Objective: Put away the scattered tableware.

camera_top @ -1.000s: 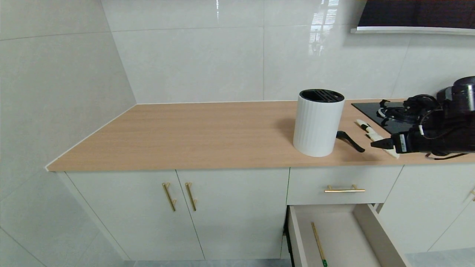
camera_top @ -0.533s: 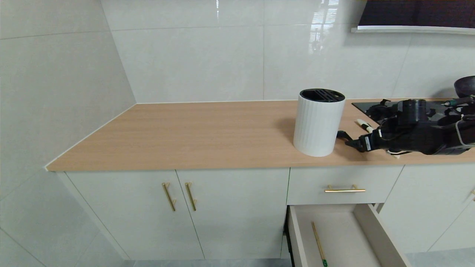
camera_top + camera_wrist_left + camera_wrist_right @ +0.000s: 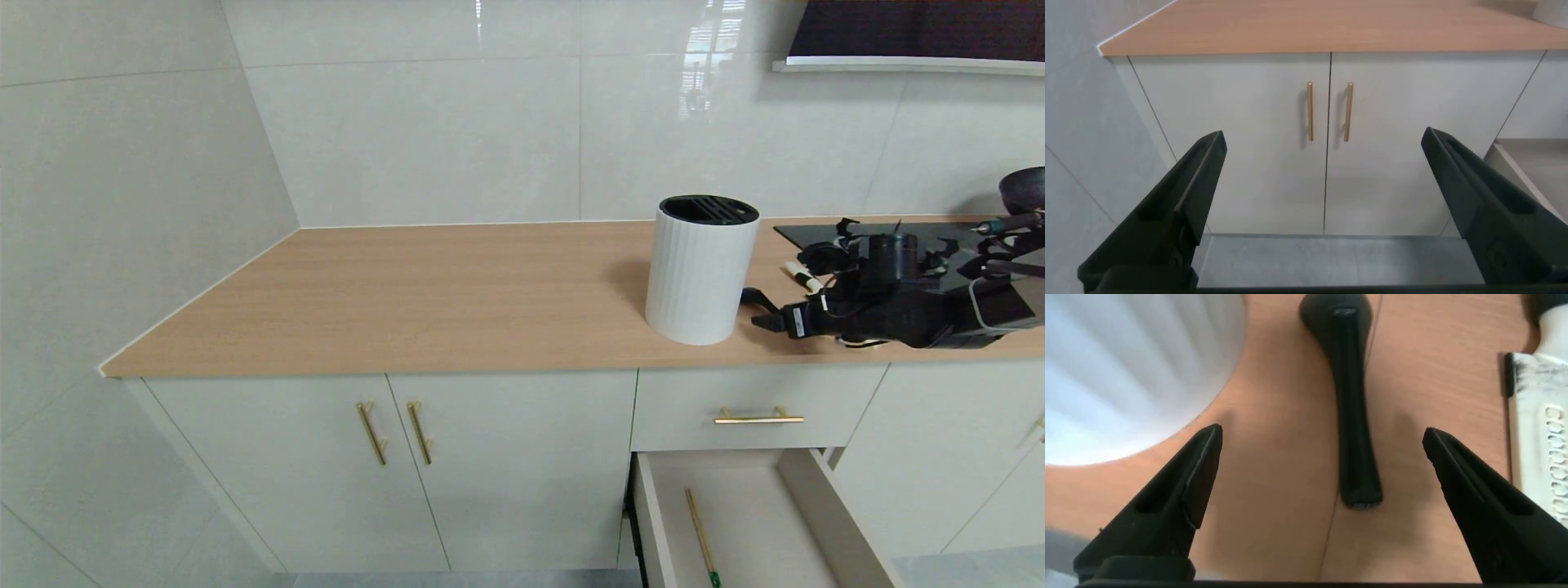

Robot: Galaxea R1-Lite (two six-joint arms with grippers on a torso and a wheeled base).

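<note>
Black slim-handled utensil (image 3: 1351,416) lies flat on the light wood counter (image 3: 449,294), just beside the white ribbed cylinder holder (image 3: 700,278); its far end is hidden behind that. Your R gripper (image 3: 1321,431) is spread wide w/ nothing held, low over the counter, handle between its fingers. Just changed: in the last sec the R arm slid off the white patterned knife (image 3: 1539,449) and dropped over the black handle, so that's prob. your pick now. L gripper (image 3: 1323,143) is spread too, empty, facing the white cabinet doors (image 3: 1266,147). The open lower drawer (image 3: 759,523) holds wooden chopsticks (image 3: 700,531).
</note>
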